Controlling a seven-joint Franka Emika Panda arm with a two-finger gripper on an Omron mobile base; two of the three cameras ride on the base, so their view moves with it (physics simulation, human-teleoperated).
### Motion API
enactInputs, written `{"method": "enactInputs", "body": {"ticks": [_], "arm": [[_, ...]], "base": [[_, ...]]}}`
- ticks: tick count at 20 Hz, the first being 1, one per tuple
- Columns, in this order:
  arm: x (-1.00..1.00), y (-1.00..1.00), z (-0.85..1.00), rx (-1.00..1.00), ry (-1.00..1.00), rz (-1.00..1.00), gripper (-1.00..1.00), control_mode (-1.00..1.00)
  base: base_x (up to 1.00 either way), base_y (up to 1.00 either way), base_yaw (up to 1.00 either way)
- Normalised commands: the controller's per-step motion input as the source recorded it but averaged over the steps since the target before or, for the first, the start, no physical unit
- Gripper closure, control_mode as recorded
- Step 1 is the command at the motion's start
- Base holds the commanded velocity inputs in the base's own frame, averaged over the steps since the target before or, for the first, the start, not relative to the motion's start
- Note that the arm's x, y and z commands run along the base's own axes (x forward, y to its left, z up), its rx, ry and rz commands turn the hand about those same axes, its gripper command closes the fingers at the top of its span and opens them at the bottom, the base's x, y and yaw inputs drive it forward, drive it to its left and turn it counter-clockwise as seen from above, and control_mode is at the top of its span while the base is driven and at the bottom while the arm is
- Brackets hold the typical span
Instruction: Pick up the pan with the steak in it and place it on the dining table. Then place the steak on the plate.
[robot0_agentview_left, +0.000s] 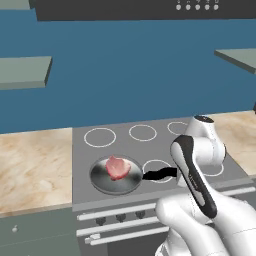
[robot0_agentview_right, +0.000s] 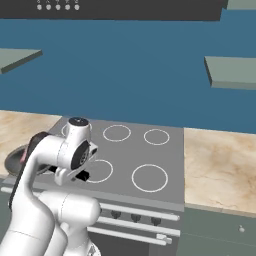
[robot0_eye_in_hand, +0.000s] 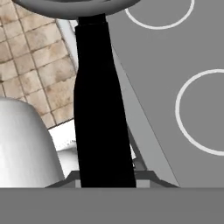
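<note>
The pan (robot0_agentview_left: 115, 175) is held above the stove's (robot0_agentview_left: 160, 145) front-left burner, the steak (robot0_agentview_left: 117, 167) inside it, its black handle (robot0_agentview_left: 159, 174) pointing toward 3 o'clock. Lift level and slowly, I judge, so the steak stays put. The gripper (robot0_eye_in_hand: 105, 181) is narrowed around that handle, which runs up between the 2 fingers toward 12 o'clock.

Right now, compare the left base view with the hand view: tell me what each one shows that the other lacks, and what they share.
Left base view alone: the steak lying in the pan, the whole stove top with its ringed burners, the marbled counter beside it, and the blue wall.

Hand view alone: a close look along the pan's black handle, which runs down to the pincer, and the tiled floor below the stove edge.

Both: the pan, its handle and the grey stove top with white rings.
</note>
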Motion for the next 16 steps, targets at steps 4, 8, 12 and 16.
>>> {"method": "enactInputs", "body": {"ticks": [4,8,12,16], "arm": [[0.00,0.00,0.00,0.00,0.00,0.00,1.00,-1.00],[-0.05,0.00,-0.01,0.00,0.00,0.00,1.00,-1.00],[-0.13,0.00,-0.04,0.00,0.00,0.00,1.00,1.00],[0.00,0.00,0.00,0.00,0.00,0.00,1.00,1.00]], "base": [[0.00,0.00,0.00],[0.00,0.00,0.00],[-0.53,-0.01,0.00],[-0.73,-0.01,0.01]]}}
